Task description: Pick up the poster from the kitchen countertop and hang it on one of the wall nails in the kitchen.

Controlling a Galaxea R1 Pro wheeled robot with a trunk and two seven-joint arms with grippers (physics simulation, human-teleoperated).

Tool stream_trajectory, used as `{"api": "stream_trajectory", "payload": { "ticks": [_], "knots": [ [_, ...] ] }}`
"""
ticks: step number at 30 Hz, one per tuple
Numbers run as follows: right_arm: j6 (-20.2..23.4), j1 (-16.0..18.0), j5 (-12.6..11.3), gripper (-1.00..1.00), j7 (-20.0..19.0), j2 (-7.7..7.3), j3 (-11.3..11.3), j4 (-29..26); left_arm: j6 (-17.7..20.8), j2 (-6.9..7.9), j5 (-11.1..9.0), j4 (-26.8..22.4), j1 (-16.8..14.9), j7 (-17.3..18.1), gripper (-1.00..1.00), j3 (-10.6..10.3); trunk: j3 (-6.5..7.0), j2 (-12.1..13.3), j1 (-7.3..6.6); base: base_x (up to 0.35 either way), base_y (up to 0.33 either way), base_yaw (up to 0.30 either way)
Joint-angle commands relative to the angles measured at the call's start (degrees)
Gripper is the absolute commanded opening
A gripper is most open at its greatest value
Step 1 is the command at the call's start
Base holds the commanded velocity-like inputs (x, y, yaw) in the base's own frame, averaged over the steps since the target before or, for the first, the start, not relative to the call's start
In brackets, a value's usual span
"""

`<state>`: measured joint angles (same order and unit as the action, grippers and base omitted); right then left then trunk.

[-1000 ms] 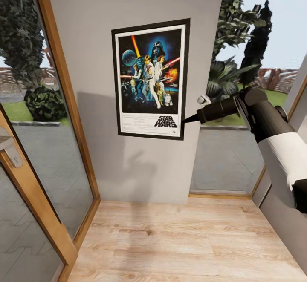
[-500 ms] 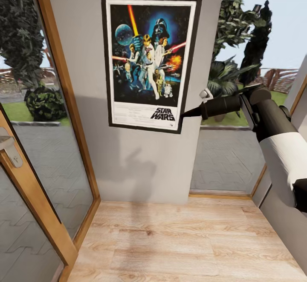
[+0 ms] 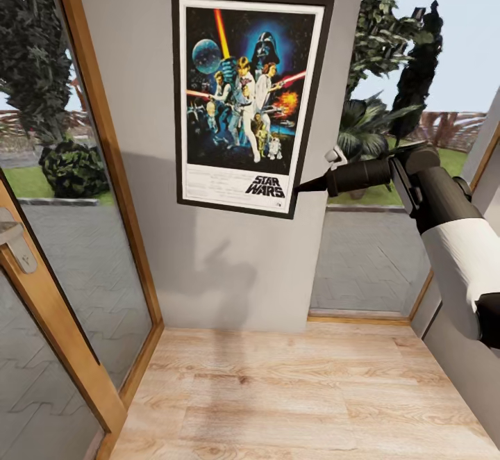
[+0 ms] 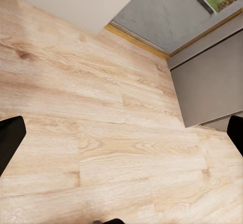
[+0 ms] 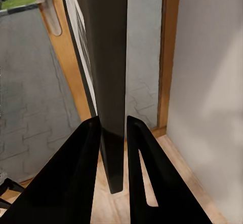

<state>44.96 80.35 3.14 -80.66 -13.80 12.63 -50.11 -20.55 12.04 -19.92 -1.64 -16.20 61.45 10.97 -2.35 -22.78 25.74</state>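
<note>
The framed Star Wars poster (image 3: pixel 250 99) stands upright, held just in front of the grey wall panel (image 3: pixel 222 265) between two windows. My right gripper (image 3: pixel 300 188) reaches in from the right and is shut on the poster's lower right corner. In the right wrist view the poster (image 5: pixel 109 57) shows edge-on as a dark slab, and the right gripper (image 5: pixel 112 127) has a black finger pressed on each side of it. My left gripper (image 4: pixel 121 135) is open over the wooden floor (image 4: pixel 101 107), its fingertips far apart. No nail is visible; the kitchen countertop is out of view.
A wood-framed glass door (image 3: pixel 62 237) with a metal handle (image 3: pixel 15 237) stands at the left. A floor-length window (image 3: pixel 375 251) is to the right of the wall panel. A grey wall (image 3: pixel 458 349) closes the right side. Light wooden floor (image 3: pixel 298 397) lies below.
The poster has risen in front of the wall and looks larger than a second ago, then edged slightly right. My right gripper rose a little with it.
</note>
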Motion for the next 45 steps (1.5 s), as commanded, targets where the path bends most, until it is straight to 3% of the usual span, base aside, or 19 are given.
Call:
{"api": "stream_trajectory", "payload": {
  "ticks": [1, 35, 45],
  "knots": [
    [0.6, 0.1, 0.3, -1.00, -0.4, -0.01, 0.0, 0.1, -0.3, 0.01, 0.4, 0.1, -0.1, 0.2, 1.00, 0.5, -0.14, -0.1, 0.04, 0.000, 0.000, 0.000],
    [0.6, 0.1, 0.6, -1.00, 0.4, 0.00, 0.4, 0.5, -0.3, 0.01, 0.4, 0.1, -0.1, 0.2, 1.00, 0.5, -0.14, -0.1, 0.04, 0.000, 0.000, 0.000],
    [0.6, 0.1, 0.6, -1.00, 2.5, 0.00, 0.4, 0.5, -0.3, 0.01, 0.4, 0.1, -0.1, 0.2, 1.00, 0.5, -0.14, -0.1, 0.04, 0.000, 0.000, 0.000]
  ]
}}
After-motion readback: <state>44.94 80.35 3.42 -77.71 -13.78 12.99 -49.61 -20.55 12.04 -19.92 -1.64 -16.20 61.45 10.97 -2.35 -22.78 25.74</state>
